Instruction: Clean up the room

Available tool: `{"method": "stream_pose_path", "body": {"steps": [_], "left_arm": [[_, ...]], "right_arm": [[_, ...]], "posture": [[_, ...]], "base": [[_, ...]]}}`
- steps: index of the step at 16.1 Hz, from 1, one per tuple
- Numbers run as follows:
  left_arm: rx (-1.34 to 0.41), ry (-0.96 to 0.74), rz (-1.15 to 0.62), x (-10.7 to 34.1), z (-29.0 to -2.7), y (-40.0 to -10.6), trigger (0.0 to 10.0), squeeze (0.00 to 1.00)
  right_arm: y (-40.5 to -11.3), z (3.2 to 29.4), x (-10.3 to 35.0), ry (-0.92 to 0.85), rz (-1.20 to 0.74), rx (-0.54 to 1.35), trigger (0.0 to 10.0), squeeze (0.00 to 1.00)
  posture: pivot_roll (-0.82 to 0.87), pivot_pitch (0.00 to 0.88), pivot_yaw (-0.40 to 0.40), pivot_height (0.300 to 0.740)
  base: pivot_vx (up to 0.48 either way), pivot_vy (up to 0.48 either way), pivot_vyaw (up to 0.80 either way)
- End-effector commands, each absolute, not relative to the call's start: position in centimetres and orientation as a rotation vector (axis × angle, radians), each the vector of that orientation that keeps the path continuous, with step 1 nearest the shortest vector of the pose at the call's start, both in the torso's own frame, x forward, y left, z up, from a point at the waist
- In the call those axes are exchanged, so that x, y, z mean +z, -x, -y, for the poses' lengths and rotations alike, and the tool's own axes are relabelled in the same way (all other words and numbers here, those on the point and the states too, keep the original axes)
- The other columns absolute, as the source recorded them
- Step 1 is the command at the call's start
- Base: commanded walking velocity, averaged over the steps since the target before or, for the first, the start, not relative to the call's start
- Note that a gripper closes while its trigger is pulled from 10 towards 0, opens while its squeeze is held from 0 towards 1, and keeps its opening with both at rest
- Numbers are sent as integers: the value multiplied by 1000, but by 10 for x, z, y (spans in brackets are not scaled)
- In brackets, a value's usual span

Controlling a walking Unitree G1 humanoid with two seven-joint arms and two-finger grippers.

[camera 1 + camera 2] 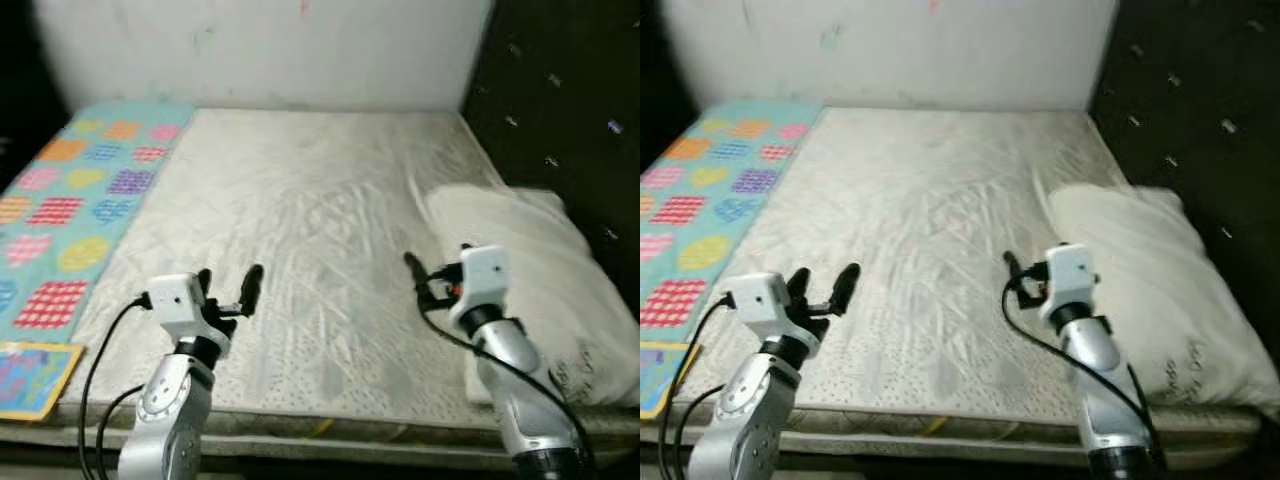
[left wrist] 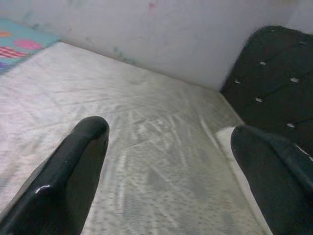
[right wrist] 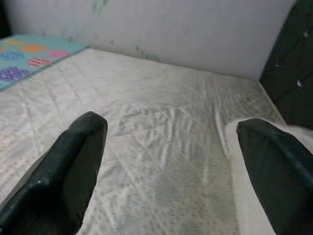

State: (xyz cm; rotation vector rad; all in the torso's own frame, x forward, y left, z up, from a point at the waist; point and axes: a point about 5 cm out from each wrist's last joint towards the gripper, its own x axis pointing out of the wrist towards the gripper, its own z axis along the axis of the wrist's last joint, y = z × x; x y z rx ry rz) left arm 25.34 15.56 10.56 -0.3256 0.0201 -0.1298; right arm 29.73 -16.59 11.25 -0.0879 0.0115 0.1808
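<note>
1. Bed [image 1: 300,230], bare of any sheet, spreads in front of the robot, its pale quilted mattress running back to the wall [image 1: 270,50].
2. A white pillow [image 1: 540,280] lies at the bed's right edge against the dark padded headboard [image 1: 570,110], probably where it belongs.
3. A patterned blanket [image 1: 70,210] runs along the left edge, and a colourful book [image 1: 30,375] sits at the near left corner, likely the stray thing to clear.
4. The left gripper [image 1: 228,288] hovers over the near left mattress, fingers spread wide, holding nothing.
5. The right gripper [image 1: 428,272] hangs just beside the pillow, fingers also apart and empty, seemingly ready to reach.
</note>
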Motion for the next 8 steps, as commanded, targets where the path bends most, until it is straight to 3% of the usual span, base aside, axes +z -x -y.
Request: {"method": "stream_pose_path", "body": {"steps": [1,8], "left_arm": [[-108,310,-12,108,-162,-253,10000,0],[-52,305,-28,106,-167,-258,10000,0]], "right_arm": [[-298,158,116,85,4,210,10000,0],[-302,161,120,115,13,203,10000,0]], "posture": [[-174,2,1,740],[-173,16,-10,740]], "base": [[270,0,0],[38,0,0]]}}
